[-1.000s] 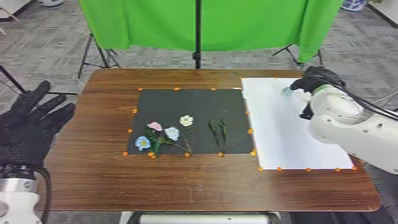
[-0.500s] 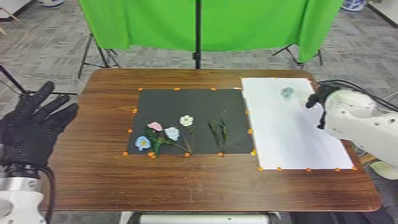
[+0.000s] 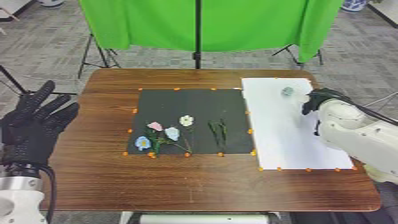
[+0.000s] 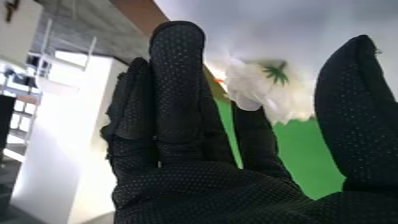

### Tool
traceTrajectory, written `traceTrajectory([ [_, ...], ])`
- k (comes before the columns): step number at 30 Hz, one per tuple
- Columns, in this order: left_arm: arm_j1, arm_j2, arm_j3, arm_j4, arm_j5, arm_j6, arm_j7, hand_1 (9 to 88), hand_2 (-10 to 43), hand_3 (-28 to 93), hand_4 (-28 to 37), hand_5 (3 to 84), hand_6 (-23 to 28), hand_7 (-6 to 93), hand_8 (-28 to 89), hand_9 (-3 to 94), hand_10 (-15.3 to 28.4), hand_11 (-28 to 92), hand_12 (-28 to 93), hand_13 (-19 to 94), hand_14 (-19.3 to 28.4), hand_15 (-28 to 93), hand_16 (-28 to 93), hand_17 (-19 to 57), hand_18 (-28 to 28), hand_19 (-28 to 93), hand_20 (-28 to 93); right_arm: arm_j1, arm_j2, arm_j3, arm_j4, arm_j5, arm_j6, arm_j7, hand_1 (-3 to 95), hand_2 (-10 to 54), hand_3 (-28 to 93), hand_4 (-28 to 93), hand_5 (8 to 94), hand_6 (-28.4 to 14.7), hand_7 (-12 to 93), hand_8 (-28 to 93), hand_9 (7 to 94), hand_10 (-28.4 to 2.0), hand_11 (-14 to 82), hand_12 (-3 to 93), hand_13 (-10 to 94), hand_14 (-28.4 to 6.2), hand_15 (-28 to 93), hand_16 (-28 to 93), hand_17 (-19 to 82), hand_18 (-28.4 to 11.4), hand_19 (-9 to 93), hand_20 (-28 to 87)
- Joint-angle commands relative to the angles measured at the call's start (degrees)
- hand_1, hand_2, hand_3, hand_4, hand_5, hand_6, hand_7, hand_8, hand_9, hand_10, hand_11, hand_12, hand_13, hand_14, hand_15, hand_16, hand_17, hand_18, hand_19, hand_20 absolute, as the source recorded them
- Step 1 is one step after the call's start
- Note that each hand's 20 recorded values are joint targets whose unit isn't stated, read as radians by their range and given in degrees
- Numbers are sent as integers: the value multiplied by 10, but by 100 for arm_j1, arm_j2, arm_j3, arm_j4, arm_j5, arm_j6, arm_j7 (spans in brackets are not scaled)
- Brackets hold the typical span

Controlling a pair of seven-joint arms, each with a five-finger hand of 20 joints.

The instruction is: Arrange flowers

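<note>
Right hand (image 3: 322, 97) half open and empty, thumb well apart from the fingers, it hangs just beside the pale flower (image 3: 287, 91) near the far end of the white sheet (image 3: 286, 132). Gathering the bloom seems the step: bring thumb and fingers low on its 2 sides, then close softly, since thin petals could crumple or slide. Its stem, if any, and whether a fingertip touches the petals are hard to make out.

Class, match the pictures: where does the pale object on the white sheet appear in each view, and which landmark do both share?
Head view: the pale object is near the far end of the white sheet.
Right wrist view: seen between the thumb and fingers of the right hand.
Shared landmark: the green cloth.
</note>
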Motion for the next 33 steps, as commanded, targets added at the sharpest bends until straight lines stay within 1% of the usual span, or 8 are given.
traceTrajectory([
  [1,8,-39,64,33,-18,-8,-5,206,80,766,-282,318,73,108,-80,292,187,254,118,223,266,523,-94,-86,271,597,69,311,-129,-391,22,-400,504,-302,291,-60,788,-282,368,32,182,-141,488,-147,139,131,633,-81,696,75,348,-178,932,159],
  [4,10,-54,64,37,-16,-10,-19,205,81,764,-282,319,74,109,-79,292,187,254,117,223,266,522,-94,-86,271,597,69,476,-136,-827,32,-641,902,-371,348,-86,789,-282,491,48,199,-156,596,-105,163,129,686,-58,659,100,368,-173,932,159],
  [5,15,-60,69,36,-24,5,-10,205,81,764,-282,320,74,109,-80,291,186,253,117,223,266,523,-94,-85,271,597,69,488,-147,-908,40,-670,1073,-359,388,-92,777,-282,577,57,206,-157,674,-89,174,135,724,-38,640,115,380,-166,932,166],
  [7,35,-76,61,25,-22,2,-16,205,81,765,-282,320,74,109,-80,292,187,253,117,223,266,524,-94,-86,271,597,69,504,-155,-1023,41,-683,1310,-335,448,-95,720,-282,659,56,220,-85,755,-65,163,178,755,-25,628,143,390,-161,932,177],
  [11,70,-70,50,16,-38,29,26,205,81,765,-282,321,75,108,-79,293,187,254,118,223,266,523,-95,-86,270,596,68,428,-101,-1037,-11,-944,1736,-300,522,-95,674,-283,807,57,234,-12,898,-45,135,279,810,-9,628,168,413,-153,932,191],
  [17,100,-105,-8,-10,-15,28,5,205,80,767,-282,322,75,106,-79,292,186,255,117,222,266,523,-94,-86,270,596,68,900,-157,-1462,-409,-1204,2568,-117,526,-95,697,-283,826,44,229,5,922,-45,166,301,828,-4,636,178,425,-154,932,214],
  [22,117,-99,-12,-21,-13,-2,-2,205,80,767,-283,322,76,107,-78,292,186,255,117,222,266,524,-95,-86,269,595,67,1452,-352,-2041,-853,-1553,2845,-276,526,-95,712,-283,838,35,217,12,930,-50,191,296,840,-4,638,181,435,-159,932,238],
  [33,4,-60,8,8,12,-18,-93,205,81,766,-282,323,76,106,-78,292,187,254,117,222,266,524,-95,-86,270,595,68,1465,-1552,-2008,-926,-1625,2792,-470,526,-95,720,-283,847,30,206,25,936,-52,198,299,845,-7,646,188,441,-160,932,264],
])
